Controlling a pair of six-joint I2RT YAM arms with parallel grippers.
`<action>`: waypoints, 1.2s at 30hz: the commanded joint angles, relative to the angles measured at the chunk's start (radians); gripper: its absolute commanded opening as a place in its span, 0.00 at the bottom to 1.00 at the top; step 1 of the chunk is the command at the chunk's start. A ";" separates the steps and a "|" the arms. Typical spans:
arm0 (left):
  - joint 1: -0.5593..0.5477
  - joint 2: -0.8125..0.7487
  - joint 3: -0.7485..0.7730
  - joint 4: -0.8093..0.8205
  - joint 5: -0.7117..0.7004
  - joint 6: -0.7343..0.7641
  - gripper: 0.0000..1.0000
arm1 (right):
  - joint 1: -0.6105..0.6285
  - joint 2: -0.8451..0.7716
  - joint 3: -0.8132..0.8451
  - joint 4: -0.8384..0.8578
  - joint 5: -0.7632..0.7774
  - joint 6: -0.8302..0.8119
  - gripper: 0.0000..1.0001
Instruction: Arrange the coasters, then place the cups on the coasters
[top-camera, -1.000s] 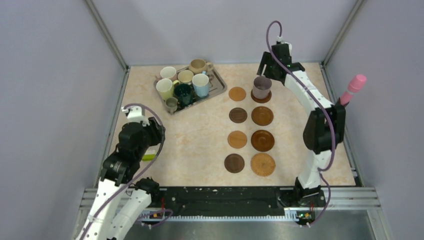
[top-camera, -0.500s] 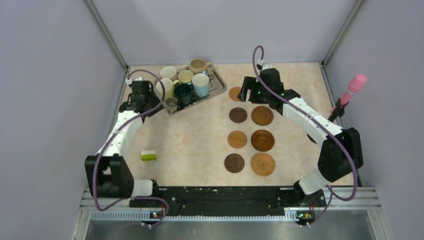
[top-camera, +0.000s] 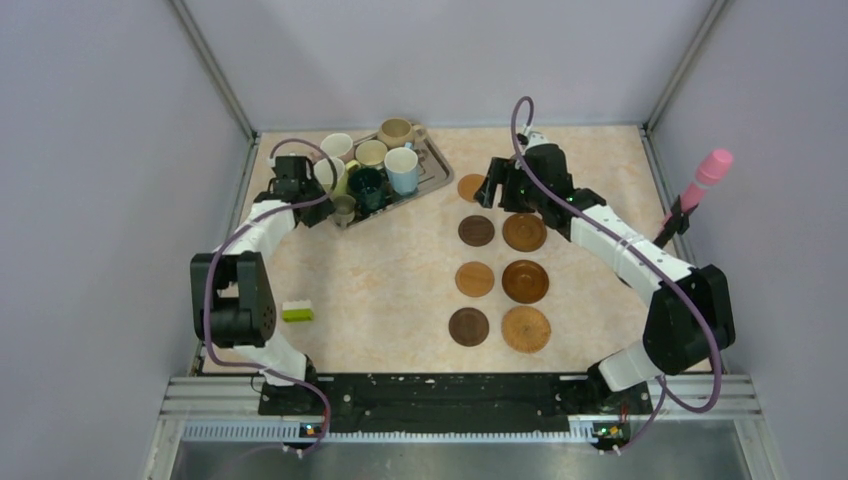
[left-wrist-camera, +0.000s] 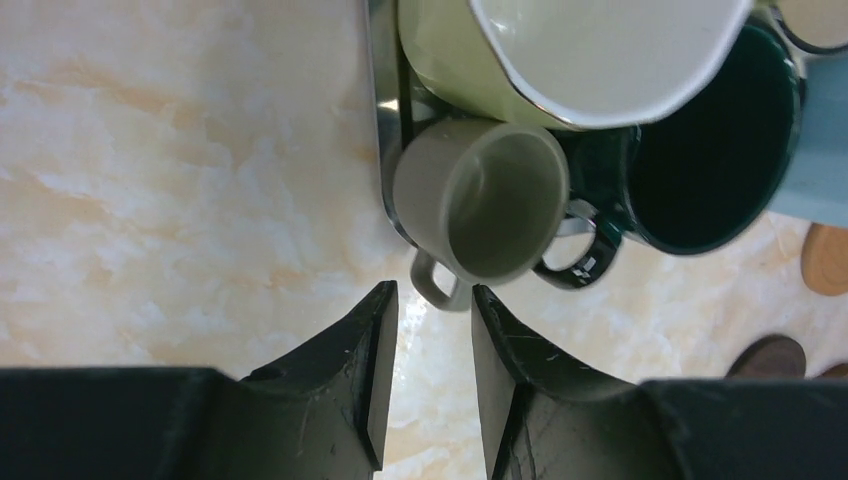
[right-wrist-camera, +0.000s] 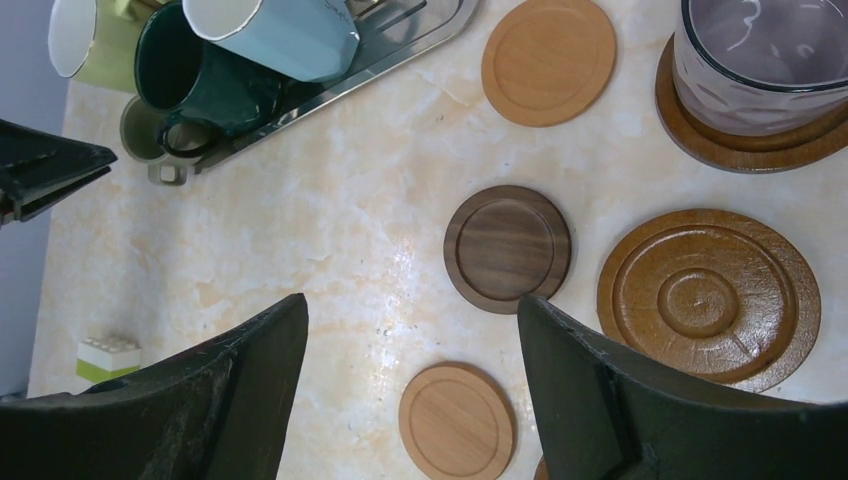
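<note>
Far-left, tray corner: my left gripper (left-wrist-camera: 433, 295), fingers narrowly parted and pinching nothing, tips flanking the handle of the small grey-olive cup (left-wrist-camera: 490, 200), which stands at the metal tray's (left-wrist-camera: 382, 100) near corner. Risk: a handle-only pinch lets it swing, or knocks the dark teal cup (left-wrist-camera: 700, 150) just beside it. Centre: seven bare coasters (top-camera: 474, 278), two columns. Right: my right gripper (right-wrist-camera: 412, 310), spread wide, empty. The mauve cup (right-wrist-camera: 760, 60) is seated on its coaster (right-wrist-camera: 700, 140) nearby. Risk: I clip it when swinging past.

Right wrist: mauve cup (right-wrist-camera: 765, 50) cut by top edge, coaster (right-wrist-camera: 740, 150) partly under it. Top view: right arm (top-camera: 600, 225) covers both. Left wrist: green cup (left-wrist-camera: 440, 70) cropped.
</note>
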 joint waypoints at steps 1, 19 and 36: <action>0.036 0.049 0.048 0.100 0.033 -0.003 0.39 | -0.001 -0.054 -0.013 0.061 -0.014 0.002 0.76; 0.045 0.141 0.061 0.174 0.089 0.010 0.38 | -0.001 -0.058 -0.048 0.078 0.013 -0.013 0.76; 0.045 0.012 0.104 -0.064 -0.101 0.037 0.02 | -0.001 -0.102 -0.060 0.049 0.005 -0.001 0.76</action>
